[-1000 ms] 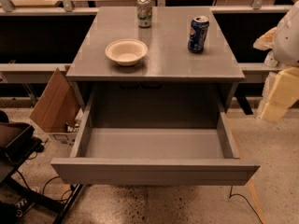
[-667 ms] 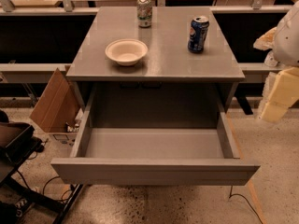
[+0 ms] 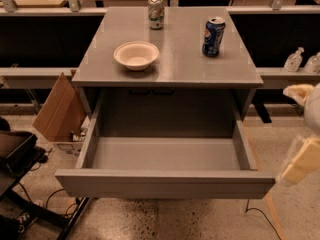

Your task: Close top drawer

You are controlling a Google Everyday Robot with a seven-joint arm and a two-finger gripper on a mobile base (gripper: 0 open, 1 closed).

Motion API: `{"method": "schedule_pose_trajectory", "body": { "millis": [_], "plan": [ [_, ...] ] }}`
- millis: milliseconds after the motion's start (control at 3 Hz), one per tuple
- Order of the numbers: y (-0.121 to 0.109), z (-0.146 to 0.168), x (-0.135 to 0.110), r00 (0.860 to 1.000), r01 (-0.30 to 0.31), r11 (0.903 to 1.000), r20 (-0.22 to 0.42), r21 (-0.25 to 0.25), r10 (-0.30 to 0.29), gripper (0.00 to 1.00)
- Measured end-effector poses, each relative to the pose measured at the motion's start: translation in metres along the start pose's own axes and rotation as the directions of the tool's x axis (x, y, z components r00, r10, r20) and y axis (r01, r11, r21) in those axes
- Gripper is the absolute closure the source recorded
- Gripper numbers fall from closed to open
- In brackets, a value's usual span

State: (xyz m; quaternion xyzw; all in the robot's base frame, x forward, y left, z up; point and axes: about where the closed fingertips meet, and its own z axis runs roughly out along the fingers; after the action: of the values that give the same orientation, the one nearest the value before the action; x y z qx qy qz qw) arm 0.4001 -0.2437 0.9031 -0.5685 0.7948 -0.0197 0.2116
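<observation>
The top drawer (image 3: 165, 183) is a wide grey drawer pulled far out of the grey cabinet (image 3: 170, 59). Its plain flat front faces me, and its grey floor and side walls show nothing inside. My gripper (image 3: 302, 161) shows as cream-white parts at the right edge of the view. It is just right of the drawer's front right corner and apart from it. The lower drawer fronts are hidden under the open drawer.
On the cabinet top stand a white bowl (image 3: 136, 55), a green can (image 3: 156, 12) and a blue can (image 3: 213, 36). A cardboard box (image 3: 57, 111) leans at the left. A black stand (image 3: 20, 159) is at lower left. Two white bottles (image 3: 302, 61) stand on a shelf at right.
My arm at the right edge has come down, from beside the cabinet top to beside the drawer's front corner. The drawer and the things on top have not moved.
</observation>
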Motion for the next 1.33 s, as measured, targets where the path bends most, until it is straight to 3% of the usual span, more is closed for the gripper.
{"method": "schedule_pose_trajectory", "body": {
  "millis": [333, 667, 1000, 1333],
  "plan": [
    [0.032, 0.044, 0.036, 0.998, -0.063, 0.998, 0.014, 0.003, 0.063, 0.0],
    [0.08, 0.081, 0.059, 0.995, -0.096, 0.9952, 0.028, -0.016, 0.097, 0.11],
    [0.134, 0.125, 0.06, 0.997, -0.07, 0.9958, -0.025, -0.059, 0.068, 0.28],
    [0.181, 0.162, 0.052, 0.998, -0.026, 0.9934, -0.068, -0.112, 0.019, 0.52]
  ]
}}
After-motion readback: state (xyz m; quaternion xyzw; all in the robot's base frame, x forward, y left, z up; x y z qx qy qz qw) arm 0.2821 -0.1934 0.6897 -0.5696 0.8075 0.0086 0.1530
